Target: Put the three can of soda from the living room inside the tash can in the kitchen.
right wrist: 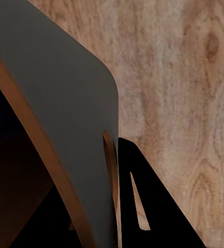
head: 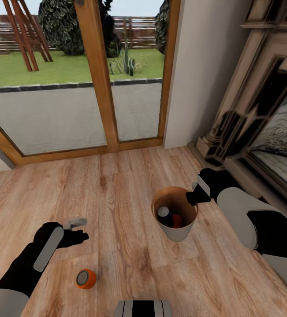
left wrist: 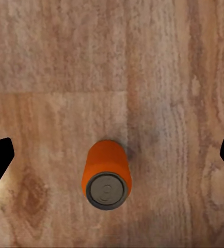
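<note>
Left jaws (head: 75, 237) spread wide, empty, above orange can (left wrist: 107, 173); right jaws (head: 191, 197) apparently pinch bin rim (head: 158, 203).

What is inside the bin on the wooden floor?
Inside the bin lie a dark blue can and, beside it, part of an orange can. The bin's wall hides their lower ends and its bottom.

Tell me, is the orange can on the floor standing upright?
Yes, the orange can stands upright on the wood floor, its grey top facing up.
</note>
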Motion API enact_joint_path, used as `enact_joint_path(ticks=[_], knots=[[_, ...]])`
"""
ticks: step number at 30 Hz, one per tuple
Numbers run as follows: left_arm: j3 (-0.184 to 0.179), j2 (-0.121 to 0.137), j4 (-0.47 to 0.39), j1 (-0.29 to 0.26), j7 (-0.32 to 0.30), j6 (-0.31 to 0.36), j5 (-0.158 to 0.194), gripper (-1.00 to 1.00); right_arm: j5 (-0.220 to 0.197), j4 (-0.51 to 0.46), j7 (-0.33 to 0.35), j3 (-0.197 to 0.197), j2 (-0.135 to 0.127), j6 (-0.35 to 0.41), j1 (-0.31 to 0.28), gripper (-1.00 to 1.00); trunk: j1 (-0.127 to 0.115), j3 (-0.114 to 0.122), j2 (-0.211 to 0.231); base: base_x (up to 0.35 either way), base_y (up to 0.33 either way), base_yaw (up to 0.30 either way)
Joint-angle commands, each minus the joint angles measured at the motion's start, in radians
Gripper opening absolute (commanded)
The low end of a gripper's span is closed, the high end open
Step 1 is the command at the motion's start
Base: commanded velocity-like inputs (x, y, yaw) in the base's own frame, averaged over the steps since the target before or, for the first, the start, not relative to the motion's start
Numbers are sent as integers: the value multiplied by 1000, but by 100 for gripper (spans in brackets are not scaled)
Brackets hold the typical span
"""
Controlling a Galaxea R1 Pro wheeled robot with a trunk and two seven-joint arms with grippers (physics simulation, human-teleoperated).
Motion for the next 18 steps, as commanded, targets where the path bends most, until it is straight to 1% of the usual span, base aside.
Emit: enact_joint_path(ticks=[1, 8, 18], knots=[[0, -1, 0, 0, 0, 0, 0, 100, -17, 0, 4, -6, 0, 1, 0, -100, 0, 0, 0, -65, -135, 0], [-1, -18, 0, 0, 1, 0, -1, 100, -16, 0, 3, -5, 0, 1, 1, -100, 0, 0, 0, -35, -178, 0], [0, -22, 0, 0, 2, 0, 0, 100, -15, 0, 1, -5, 0, 1, 1, -100, 0, 0, 0, -4, -29, 0]])
